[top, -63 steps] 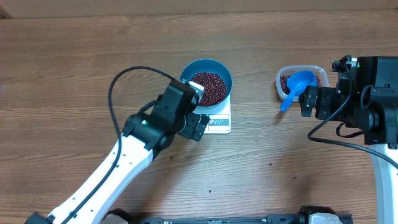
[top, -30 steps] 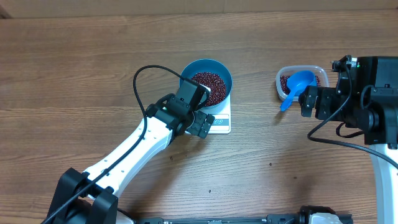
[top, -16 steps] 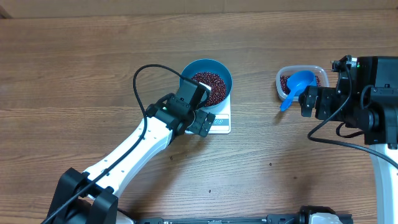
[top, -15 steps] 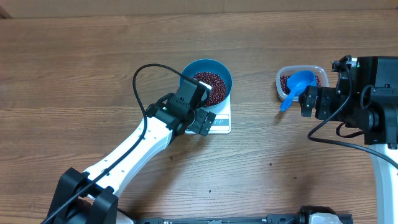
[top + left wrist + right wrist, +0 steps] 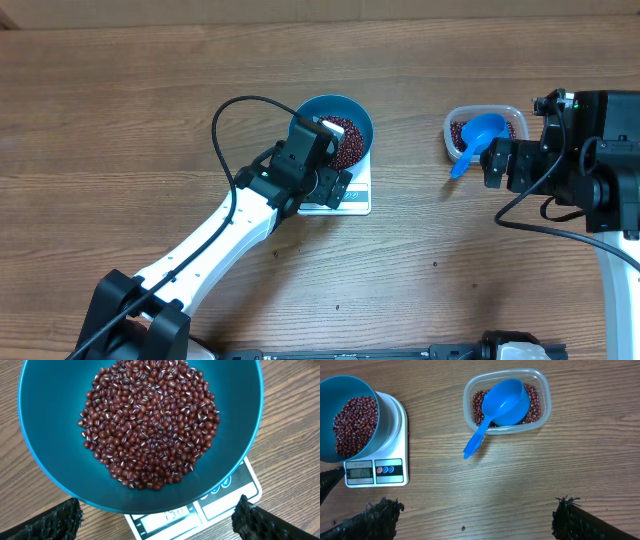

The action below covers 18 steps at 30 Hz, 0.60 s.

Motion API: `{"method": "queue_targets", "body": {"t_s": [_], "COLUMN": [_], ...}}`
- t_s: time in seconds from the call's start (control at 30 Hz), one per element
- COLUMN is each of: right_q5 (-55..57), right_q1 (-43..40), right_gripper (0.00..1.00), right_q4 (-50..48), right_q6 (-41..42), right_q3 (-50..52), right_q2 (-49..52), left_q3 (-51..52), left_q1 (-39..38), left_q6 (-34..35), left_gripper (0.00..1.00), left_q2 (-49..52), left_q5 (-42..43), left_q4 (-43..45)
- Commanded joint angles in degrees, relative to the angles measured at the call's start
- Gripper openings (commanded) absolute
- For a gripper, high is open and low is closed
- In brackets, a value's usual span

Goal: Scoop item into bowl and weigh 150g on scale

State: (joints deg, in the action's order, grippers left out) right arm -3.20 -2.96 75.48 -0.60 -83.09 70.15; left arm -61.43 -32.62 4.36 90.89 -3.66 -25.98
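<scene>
The blue bowl stands on the white scale and holds a heap of red-brown beans. The bowl's rim partly covers the lit display. My left gripper hovers open over the bowl's near-left side. Its fingers straddle the scale's front, holding nothing. My right gripper stands open at the right with nothing between its fingers. The right wrist view also takes in the bowl and the scale.
A clear plastic tub at the right holds more beans, and a blue handled scoop rests in it with its handle over the rim. Stray beans lie on the wooden table.
My left gripper has shifted a little down and back, further over the bowl, and now hides more of it. The right arm, scoop and tub have not moved.
</scene>
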Motion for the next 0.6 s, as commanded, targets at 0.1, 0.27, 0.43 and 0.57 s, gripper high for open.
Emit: {"method": "queue_targets", "body": {"t_s": [0.1,0.27,0.43,0.57], "right_q5": [-0.6,-0.6,-0.6,-0.6], "right_q1": [0.1,0.1,0.1,0.1], "right_gripper": [1.0,1.0,1.0,1.0], "right_q4": [-0.3,-0.3,-0.3,-0.3], "right_q6": [0.3,0.3,0.3,0.3], "right_q3": [0.2,0.2,0.2,0.2], "right_q2": [0.2,0.2,0.2,0.2], "left_q3": [0.3,0.3,0.3,0.3], "left_q1": [0.0,0.0,0.0,0.0], "left_q6": [0.7,2.7,8.8,9.4], "left_gripper": [1.0,0.99,1.0,1.0], "left_q2": [0.5,0.5,0.5,0.5], "left_q5": [0.1,0.1,0.1,0.6], "left_q4": [0.5,-1.4,-7.4,-8.8]}}
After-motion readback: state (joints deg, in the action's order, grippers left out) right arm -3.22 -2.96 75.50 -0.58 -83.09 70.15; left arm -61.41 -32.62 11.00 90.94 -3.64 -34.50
